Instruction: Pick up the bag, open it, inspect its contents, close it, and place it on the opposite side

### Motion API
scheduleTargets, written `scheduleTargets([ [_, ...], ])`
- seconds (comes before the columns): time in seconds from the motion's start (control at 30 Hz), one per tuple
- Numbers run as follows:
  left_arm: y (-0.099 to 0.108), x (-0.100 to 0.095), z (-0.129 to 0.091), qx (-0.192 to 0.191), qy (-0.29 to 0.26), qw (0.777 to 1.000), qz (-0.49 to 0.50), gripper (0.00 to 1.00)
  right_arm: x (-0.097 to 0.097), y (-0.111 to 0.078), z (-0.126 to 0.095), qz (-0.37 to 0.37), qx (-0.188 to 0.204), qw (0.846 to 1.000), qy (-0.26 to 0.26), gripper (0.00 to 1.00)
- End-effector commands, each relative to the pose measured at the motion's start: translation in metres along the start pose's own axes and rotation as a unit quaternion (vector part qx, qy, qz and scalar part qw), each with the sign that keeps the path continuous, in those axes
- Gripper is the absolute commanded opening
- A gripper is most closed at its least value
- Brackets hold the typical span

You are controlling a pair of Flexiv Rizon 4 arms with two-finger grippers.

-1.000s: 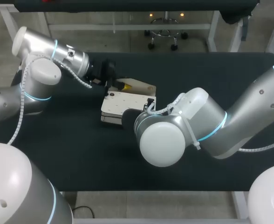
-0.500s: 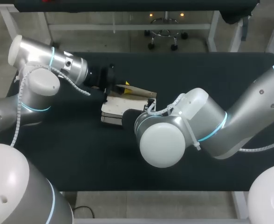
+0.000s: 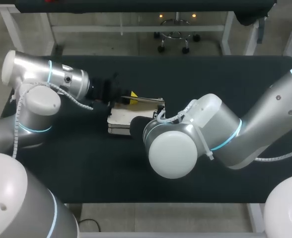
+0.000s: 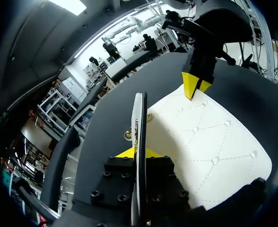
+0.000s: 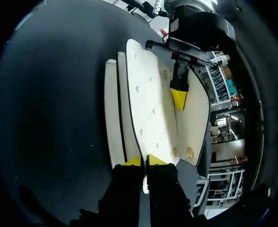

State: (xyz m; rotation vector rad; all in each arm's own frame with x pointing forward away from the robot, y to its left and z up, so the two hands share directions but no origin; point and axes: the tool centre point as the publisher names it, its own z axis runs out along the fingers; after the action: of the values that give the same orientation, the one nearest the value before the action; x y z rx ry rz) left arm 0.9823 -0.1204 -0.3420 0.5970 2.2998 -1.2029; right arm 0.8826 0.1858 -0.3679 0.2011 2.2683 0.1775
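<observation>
Currently the left tool (image 4: 138, 152) and right tool (image 5: 144, 161) both pinch the bag (image 3: 118, 118).

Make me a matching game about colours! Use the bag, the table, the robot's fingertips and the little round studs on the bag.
Things:
1. bag
2. table
3. gripper fingertips
4. studs

Colours:
A. gold
B. black
C. yellow
D. white

Right pairs: 1-D, 2-B, 3-C, 4-A.
</observation>
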Motion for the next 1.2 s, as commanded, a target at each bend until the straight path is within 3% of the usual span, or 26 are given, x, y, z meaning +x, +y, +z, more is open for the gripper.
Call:
scheduleTargets([
  [0.03, 0.005, 0.006, -0.001, 0.012, -0.028, 0.999, -0.016, 0.5, 0.003, -0.004, 0.002, 0.0, -0.021, 1.0, -0.014, 0.0],
  [0.07, 0.006, 0.005, -0.001, 0.017, -0.026, 0.999, -0.023, 0.84, 0.003, -0.004, 0.002, 0.0, -0.021, 1.0, -0.014, 0.0],
  [0.1, 0.006, 0.004, -0.003, 0.028, -0.02, 0.999, -0.041, 1.0, 0.003, -0.004, 0.002, 0.0, -0.021, 1.0, -0.014, 0.0],
  [0.3, 0.0, -0.001, -0.014, 0.043, -0.021, 0.997, -0.068, 1.0, 0.003, -0.004, 0.002, 0.0, -0.021, 1.0, -0.014, 0.0],
  [0.63, -0.012, -0.01, -0.023, 0.047, -0.048, 0.997, -0.023, 1.0, 0.003, -0.004, 0.002, 0.0, -0.021, 1.0, -0.014, 0.0],
  [0.67, -0.012, -0.011, -0.022, 0.045, -0.048, 0.998, -0.022, 0.9, 0.003, -0.004, 0.002, 0.0, -0.021, 1.0, -0.014, 0.0],
  [0.7, -0.011, -0.012, -0.022, 0.045, -0.047, 0.998, -0.022, 0.63, 0.003, -0.004, 0.002, 0.0, -0.021, 1.0, -0.014, 0.0],
  [0.77, -0.009, -0.014, -0.022, 0.044, -0.048, 0.998, -0.021, 0.25, 0.003, -0.004, 0.002, 0.0, -0.021, 1.0, -0.014, 0.0],
  [0.83, -0.009, -0.015, -0.022, 0.045, -0.051, 0.998, -0.02, 0.0, 0.003, -0.004, 0.002, 0.0, -0.021, 1.0, -0.014, 0.0],
  [1.2, -0.011, -0.017, -0.026, 0.045, -0.052, 0.998, -0.01, 0.0, 0.003, -0.004, 0.002, 0.0, -0.021, 1.0, -0.014, 0.0],
])
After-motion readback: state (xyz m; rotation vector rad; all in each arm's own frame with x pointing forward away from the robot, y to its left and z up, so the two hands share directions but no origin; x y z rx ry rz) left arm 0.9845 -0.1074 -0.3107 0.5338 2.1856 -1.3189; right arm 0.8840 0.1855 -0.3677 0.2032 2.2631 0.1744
